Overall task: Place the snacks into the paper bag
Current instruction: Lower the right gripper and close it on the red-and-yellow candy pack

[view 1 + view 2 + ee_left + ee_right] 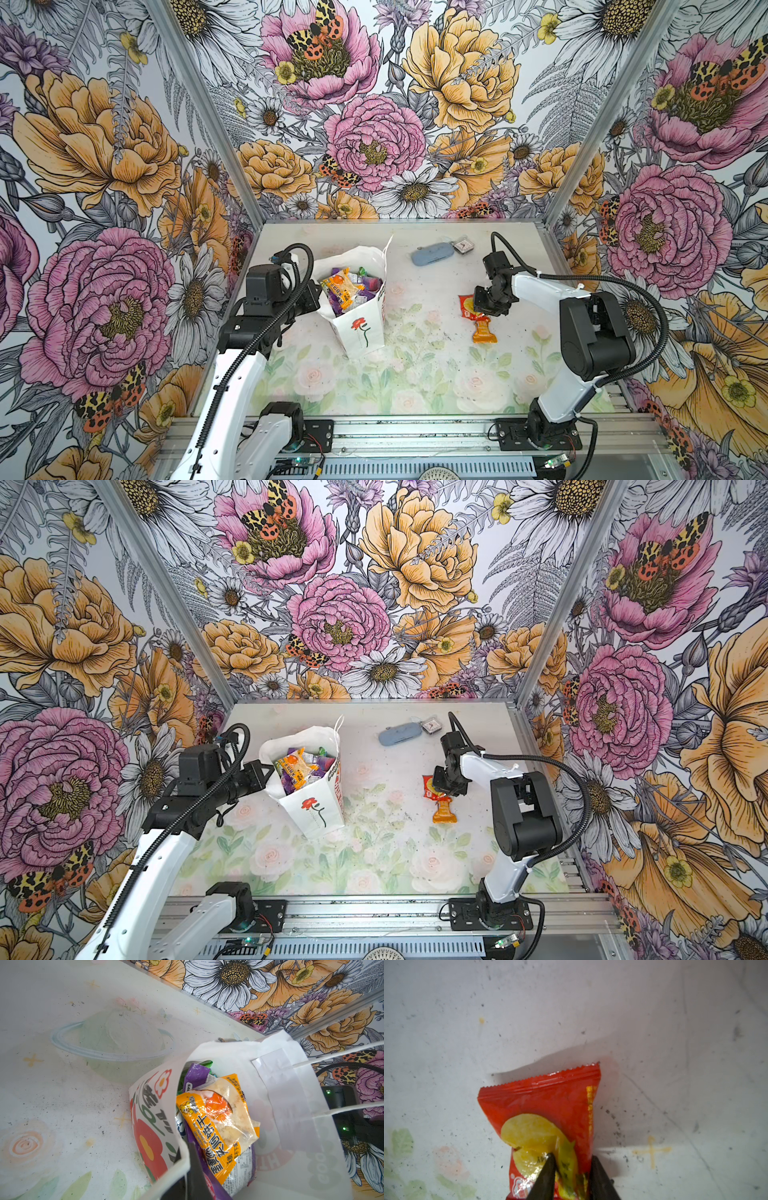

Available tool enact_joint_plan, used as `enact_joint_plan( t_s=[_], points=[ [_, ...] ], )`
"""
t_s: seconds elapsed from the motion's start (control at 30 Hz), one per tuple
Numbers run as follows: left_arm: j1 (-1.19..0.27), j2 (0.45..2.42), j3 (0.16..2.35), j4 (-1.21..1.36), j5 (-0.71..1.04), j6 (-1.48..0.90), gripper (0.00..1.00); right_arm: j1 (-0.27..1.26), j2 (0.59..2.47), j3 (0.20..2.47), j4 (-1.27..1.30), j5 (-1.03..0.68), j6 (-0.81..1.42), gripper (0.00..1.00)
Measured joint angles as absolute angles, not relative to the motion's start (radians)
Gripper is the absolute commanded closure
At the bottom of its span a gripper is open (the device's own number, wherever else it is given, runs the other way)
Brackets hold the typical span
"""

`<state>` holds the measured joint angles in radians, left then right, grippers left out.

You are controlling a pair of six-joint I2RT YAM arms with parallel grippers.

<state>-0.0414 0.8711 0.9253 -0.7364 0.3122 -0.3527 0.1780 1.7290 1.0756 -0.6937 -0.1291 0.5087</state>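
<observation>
Right gripper point(571, 1157): fingers narrow, pinching a raised ridge of the red chip packet point(542, 1101), which lies flat on the worktop point(415, 374) near its right edge. An orange packet point(484, 332) sits just in front of it. Left gripper point(185, 1158): clamped tight on the paper bag point(359, 332) rim, left of centre, presumably to keep the mouth open and the bag upright. Other snacks point(349, 291) are already inside.

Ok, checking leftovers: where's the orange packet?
The orange packet lies on the table, right of centre in both top views, beside the red crisp packet at the right gripper.
</observation>
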Motion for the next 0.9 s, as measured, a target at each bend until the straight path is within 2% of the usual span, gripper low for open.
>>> enact_joint_plan(
  t_s=[0.17, 0.47, 0.9],
  points=[
    [-0.041, 0.871, 0.925, -0.736, 0.312, -0.353, 0.96, 0.178, 1.694, 1.07, -0.688, -0.126, 0.509, 0.87],
    [-0.041, 0.863, 0.923, -0.737, 0.312, -0.353, 0.96, 0.201, 1.671, 1.05, -0.668, -0.13, 0.534, 1.0],
    [-0.056, 0.845, 0.92, -0.739, 0.311, -0.353, 0.97, 0.279, 1.438, 0.969, -0.668, -0.144, 0.612, 1.0]
  ],
)
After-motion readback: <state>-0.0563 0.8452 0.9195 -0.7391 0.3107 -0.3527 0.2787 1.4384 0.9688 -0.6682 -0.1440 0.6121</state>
